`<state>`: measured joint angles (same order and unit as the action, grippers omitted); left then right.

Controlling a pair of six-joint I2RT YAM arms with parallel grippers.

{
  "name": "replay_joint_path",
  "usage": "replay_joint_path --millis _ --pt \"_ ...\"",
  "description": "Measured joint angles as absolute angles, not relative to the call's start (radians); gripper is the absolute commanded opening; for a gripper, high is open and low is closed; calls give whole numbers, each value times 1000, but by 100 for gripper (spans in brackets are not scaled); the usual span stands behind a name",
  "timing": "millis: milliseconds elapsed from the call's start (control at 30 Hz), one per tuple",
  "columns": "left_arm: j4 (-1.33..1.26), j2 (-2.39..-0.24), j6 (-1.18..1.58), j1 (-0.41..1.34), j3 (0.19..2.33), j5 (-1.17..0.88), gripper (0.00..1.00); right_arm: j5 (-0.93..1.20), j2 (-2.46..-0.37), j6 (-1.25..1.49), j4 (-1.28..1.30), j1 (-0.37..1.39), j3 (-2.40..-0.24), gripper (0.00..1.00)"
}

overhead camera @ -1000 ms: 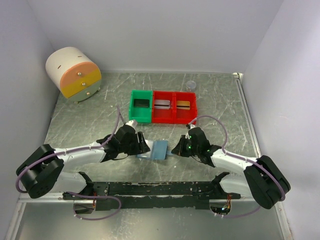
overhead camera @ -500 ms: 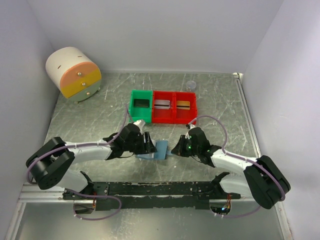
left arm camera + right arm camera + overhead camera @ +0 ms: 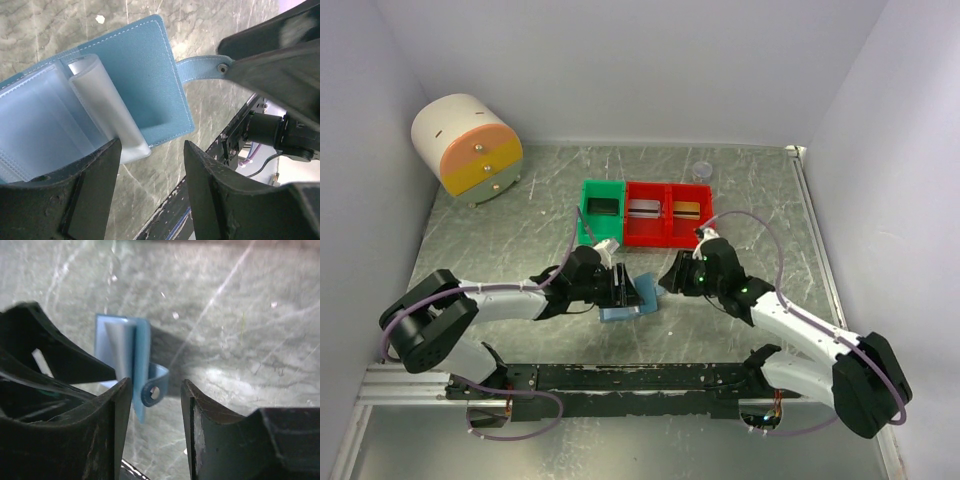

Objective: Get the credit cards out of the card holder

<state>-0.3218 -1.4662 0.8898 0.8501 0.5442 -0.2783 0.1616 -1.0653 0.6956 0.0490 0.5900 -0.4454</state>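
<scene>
We have the card holder (image 3: 640, 294) mid-tabletop (image 3: 500, 250), open, with one panel tipped up on edge. A clear sleeve (image 3: 107, 105) curls off its inside. Its snap tab (image 3: 152, 390) sticks out at 3 o'clock, between the fingers of our right pincer (image 3: 156, 382): jaws apart, released, nothing gripped. Left pincer (image 3: 620, 287) is at 9 o'clock, also released; the sleeve lies in its gap, not clamped. The credit cards (image 3: 643, 208) are at 12 o'clock: dark one in the green bin (image 3: 600, 233), silvery-grey and gold ones in the red bin (image 3: 665, 236). Round drawer unit (image 3: 467, 145) at 10 o'clock.
</scene>
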Motion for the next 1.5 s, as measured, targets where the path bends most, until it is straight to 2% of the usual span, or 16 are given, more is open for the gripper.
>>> replay_joint_path --millis 133,300,433,600,767,1100,1500 --pt "-332 -1468 890 852 532 -279 64 114 -1037 672 113 590 -533 45" --pt "-331 -1468 889 853 524 -278 64 178 -1056 638 95 588 -573 20" --pt "-327 -1464 888 853 524 -278 64 313 -1176 641 3 591 -581 15" --pt "-325 -1458 886 853 524 -277 63 377 -1330 635 -53 626 -594 14" --pt "-315 -1451 886 854 524 -274 67 344 -1442 624 -59 639 -606 13" --pt "-68 -1269 805 855 574 -130 74 300 -1440 654 -154 637 -488 17" --pt "57 -1327 759 855 603 -58 68 304 -1433 681 -224 637 -451 19"
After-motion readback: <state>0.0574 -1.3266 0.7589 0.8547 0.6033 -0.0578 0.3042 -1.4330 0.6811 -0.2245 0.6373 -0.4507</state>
